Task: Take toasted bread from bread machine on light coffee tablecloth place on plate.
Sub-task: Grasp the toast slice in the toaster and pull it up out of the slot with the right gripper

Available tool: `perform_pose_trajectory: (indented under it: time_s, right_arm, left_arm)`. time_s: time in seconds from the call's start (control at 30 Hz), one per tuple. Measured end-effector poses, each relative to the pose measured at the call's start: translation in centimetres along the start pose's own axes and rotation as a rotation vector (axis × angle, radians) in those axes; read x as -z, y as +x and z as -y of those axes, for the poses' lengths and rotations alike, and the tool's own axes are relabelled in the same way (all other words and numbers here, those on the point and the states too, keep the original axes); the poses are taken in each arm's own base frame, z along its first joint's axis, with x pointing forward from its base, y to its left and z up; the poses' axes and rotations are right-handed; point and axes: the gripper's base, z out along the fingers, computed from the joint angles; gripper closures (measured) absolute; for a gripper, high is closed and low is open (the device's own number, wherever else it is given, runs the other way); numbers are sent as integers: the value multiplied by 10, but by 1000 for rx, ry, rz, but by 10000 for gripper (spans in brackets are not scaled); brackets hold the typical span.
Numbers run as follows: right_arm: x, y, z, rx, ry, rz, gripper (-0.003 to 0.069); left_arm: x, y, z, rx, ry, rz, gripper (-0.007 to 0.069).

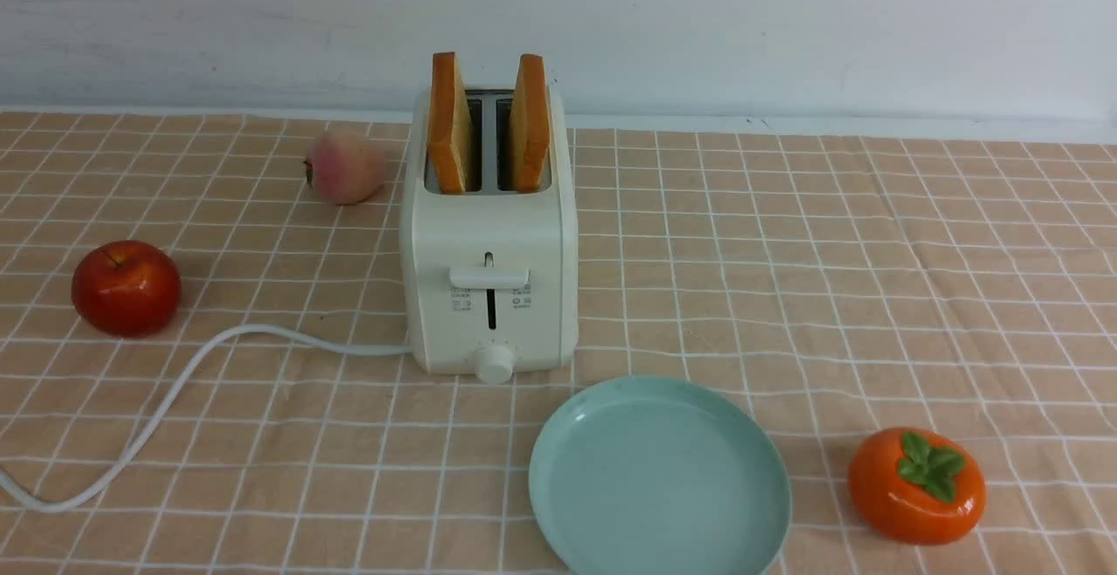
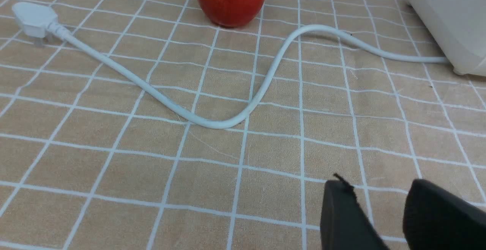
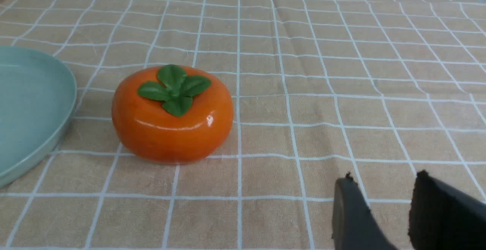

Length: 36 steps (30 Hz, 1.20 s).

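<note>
- The two slices of toasted bread (image 1: 450, 124) (image 1: 531, 124) are standing upright in the slots of the bread machine (image 1: 489, 243), one per slot. Their upper parts are sticking out above the top.
- The bread machine is sitting mid-table on the light coffee tablecloth (image 1: 785, 278), with its lever and knob facing the robot.
- The plate (image 1: 659, 479) is lying bare just in front of the machine and to its right, close to it but not touching.
- An orange persimmon (image 1: 916, 486) with a green leaf cap is resting near the plate's right rim, with a strip of cloth showing between them.
- A white cord (image 1: 174, 392) is trailing from the machine's lower left side and snaking across the cloth to a white plug (image 2: 32, 18) lying flat.
- A red apple (image 1: 126, 287) is sitting to the machine's left, just beyond the cord's bend, and a pale peach (image 1: 345, 167) is lying farther back beside the machine.
- The left gripper (image 2: 379, 208) is hovering over bare cloth near the cord. Its dark fingers are parted and gripping nothing.
- The right gripper (image 3: 383, 189) is hanging over the cloth near the persimmon, likewise released, with cloth showing between its fingers.
- The cloth is wrinkling slightly and is running back to a plain pale wall (image 1: 785, 25).
</note>
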Motion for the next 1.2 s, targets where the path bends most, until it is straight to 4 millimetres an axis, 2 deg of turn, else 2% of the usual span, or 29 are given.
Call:
perform_pose_trajectory:
  time_s: [0.77, 0.9, 1.03, 1.2]
  right_arm:
    - [0, 0, 0, 2, 1, 0, 419]
    - [-1, -5, -1, -62, -13, 76, 419]
    - [1, -20, 0, -167, -16, 243, 419]
    - [6, -32, 4, -223, 3, 392, 419]
  left_arm:
    - [0, -2, 0, -11, 4, 26, 386]
    - [1, -14, 4, -12, 44, 151, 386]
    - [4, -25, 8, -14, 86, 281, 386]
    - [5, -30, 9, -15, 102, 332, 386]
